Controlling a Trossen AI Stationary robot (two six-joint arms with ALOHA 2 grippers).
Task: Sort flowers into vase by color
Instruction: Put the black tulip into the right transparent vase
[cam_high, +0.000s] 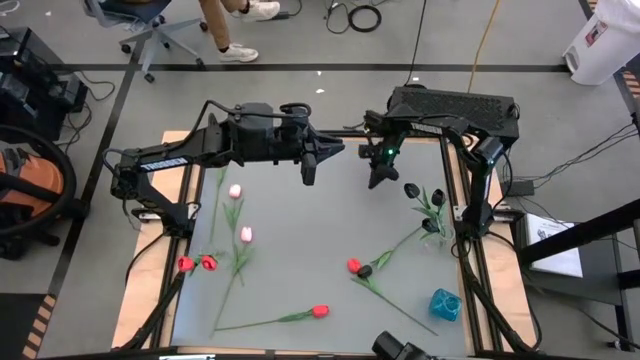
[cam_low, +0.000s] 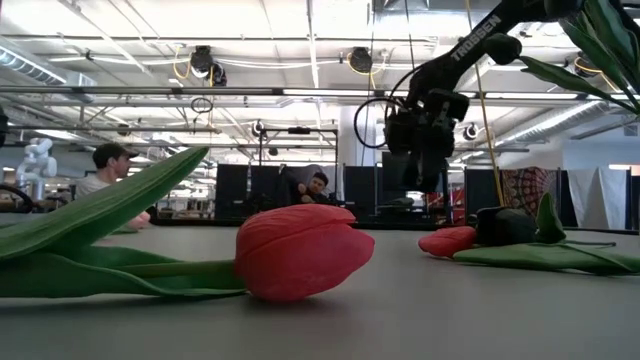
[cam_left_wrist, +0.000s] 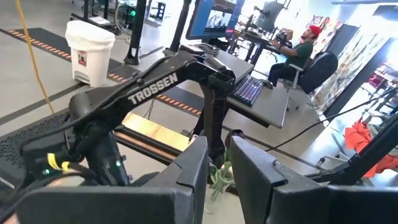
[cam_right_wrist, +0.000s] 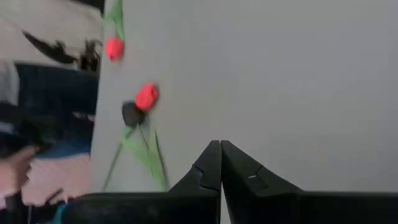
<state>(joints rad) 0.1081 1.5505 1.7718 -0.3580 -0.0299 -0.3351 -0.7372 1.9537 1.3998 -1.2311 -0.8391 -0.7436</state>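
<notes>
Currently my left gripper (cam_high: 308, 170) hangs above the far middle of the table (cam_high: 300, 260), its fingers (cam_left_wrist: 193, 168) a narrow gap apart with nothing between them. My right gripper (cam_high: 378, 178) hangs just beside it, jaws pressed together and empty.

Nothing lies directly under either gripper. A blue vase (cam_high: 445, 304) sits at the near right corner.

Flowers on the table, counted in the high view:
- Two pink tulips (cam_high: 240, 212) at the left, stems running toward the near edge.
- Two red heads (cam_high: 197, 264) side by side at the left edge.
- One red tulip (cam_high: 319, 311) near the front, stem lying along the near edge, head to the right.
- One red and one black head (cam_high: 359, 268) touching, right of centre.
- Three black tulips (cam_high: 425, 205) clustered at the right edge.
</notes>
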